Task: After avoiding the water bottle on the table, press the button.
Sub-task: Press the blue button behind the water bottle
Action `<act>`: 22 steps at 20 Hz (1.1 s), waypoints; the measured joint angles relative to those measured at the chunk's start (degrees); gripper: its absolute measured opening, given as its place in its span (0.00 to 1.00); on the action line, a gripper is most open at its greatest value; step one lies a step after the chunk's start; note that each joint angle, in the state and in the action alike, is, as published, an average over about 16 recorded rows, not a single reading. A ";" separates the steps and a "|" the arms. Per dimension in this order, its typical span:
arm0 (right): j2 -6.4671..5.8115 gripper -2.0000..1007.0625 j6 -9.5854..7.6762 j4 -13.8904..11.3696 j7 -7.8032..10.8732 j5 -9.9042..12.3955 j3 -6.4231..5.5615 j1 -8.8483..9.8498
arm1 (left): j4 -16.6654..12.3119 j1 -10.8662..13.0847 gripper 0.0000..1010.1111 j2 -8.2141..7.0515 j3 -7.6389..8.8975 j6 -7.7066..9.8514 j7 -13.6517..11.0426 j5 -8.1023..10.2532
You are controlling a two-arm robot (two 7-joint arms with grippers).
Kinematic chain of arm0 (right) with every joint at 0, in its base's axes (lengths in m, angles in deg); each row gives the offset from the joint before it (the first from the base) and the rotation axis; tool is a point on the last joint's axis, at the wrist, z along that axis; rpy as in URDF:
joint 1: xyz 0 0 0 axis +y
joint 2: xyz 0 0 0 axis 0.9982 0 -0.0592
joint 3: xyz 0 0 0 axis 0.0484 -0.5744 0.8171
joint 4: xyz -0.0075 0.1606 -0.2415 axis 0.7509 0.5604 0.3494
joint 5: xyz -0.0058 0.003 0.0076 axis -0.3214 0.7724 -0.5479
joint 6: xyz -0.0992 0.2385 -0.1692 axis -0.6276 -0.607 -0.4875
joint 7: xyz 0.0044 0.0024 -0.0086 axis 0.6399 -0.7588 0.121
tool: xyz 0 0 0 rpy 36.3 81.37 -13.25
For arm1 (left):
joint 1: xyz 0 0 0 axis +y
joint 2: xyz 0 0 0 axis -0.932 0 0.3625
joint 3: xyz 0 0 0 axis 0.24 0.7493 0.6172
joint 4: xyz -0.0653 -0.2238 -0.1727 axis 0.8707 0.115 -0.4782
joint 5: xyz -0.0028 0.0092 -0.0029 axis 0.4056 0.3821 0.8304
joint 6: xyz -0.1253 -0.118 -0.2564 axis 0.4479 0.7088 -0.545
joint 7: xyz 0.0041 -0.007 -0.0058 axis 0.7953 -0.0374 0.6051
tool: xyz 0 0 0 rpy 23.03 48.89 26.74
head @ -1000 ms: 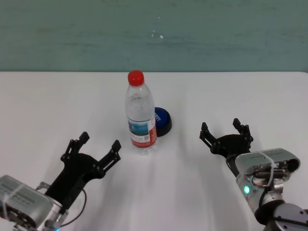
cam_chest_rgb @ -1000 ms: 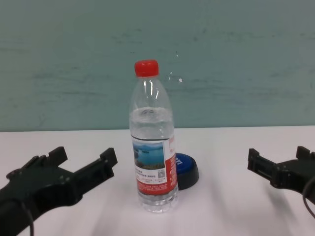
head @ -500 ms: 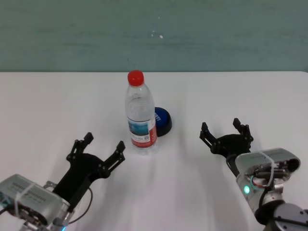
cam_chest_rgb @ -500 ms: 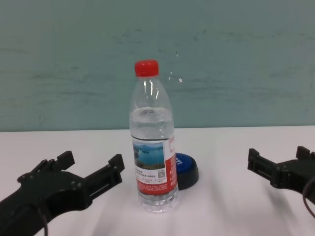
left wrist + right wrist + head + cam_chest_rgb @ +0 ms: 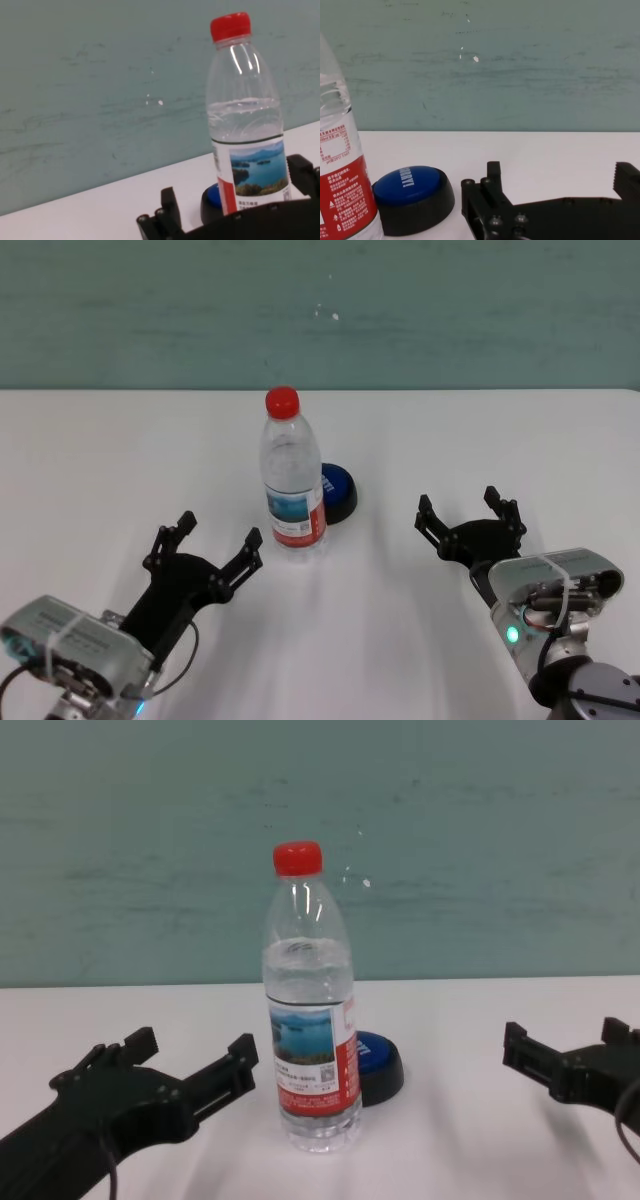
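The water bottle (image 5: 295, 485) stands upright at the middle of the white table (image 5: 520, 440), with its red cap on. The blue button (image 5: 339, 492) sits right behind it, to its right, partly hidden by it. My left gripper (image 5: 220, 531) is open and empty, low over the table, just front-left of the bottle and apart from it. In the left wrist view the bottle (image 5: 245, 115) shows between the fingers (image 5: 167, 200). My right gripper (image 5: 458, 502) is open and empty, to the right of the button (image 5: 412, 190) and apart from it.
A teal wall (image 5: 320, 310) rises behind the table's far edge. Bare tabletop lies left of the bottle (image 5: 310, 1020), and more between the button (image 5: 381, 1064) and my right gripper (image 5: 565, 1032).
My left gripper has moved forward and to the right, closer to the bottle. The right gripper, the bottle and the button have not moved.
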 joint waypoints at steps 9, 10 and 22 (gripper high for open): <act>0.00 1.00 0.00 0.00 0.00 0.00 0.00 0.00 | 1.70 -1.25 1.00 0.88 -0.32 -0.10 0.62 -1.23; 0.00 1.00 0.00 0.00 0.00 0.00 0.00 0.00 | 1.86 -1.36 1.00 0.96 -0.35 -0.11 0.68 -1.34; 0.00 1.00 0.00 0.00 0.00 0.00 0.00 0.00 | 3.36 -2.32 1.00 1.66 -0.44 -0.18 1.15 -2.26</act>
